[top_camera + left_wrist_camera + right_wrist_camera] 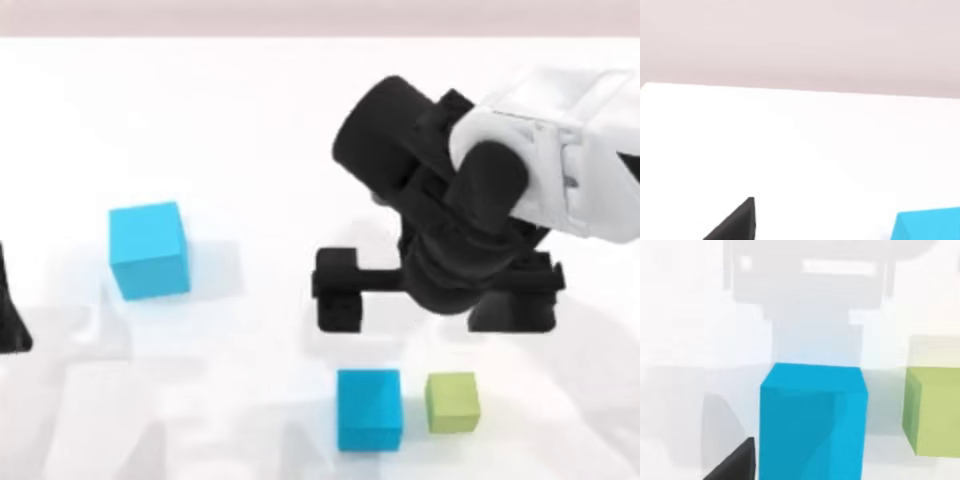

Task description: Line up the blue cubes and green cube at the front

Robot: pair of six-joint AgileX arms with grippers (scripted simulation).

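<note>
Near the table's front edge a blue cube [369, 408] stands right beside the small green cube [452, 402], a narrow gap between them. My right gripper [435, 298] hovers just behind and above this pair, open. In the right wrist view that blue cube [812, 420] fills the space beside one dark finger [737, 465], with the green cube [932, 410] at the side. The other, larger blue cube [149, 250] sits alone at the left middle. My left gripper [10, 310] is parked at the left edge, open, and the larger blue cube's corner [930, 225] shows in its view.
The right arm's white and black body [520, 170] spans the right back of the table. White tabletop [230, 400] lies bare at the front left of the cube pair.
</note>
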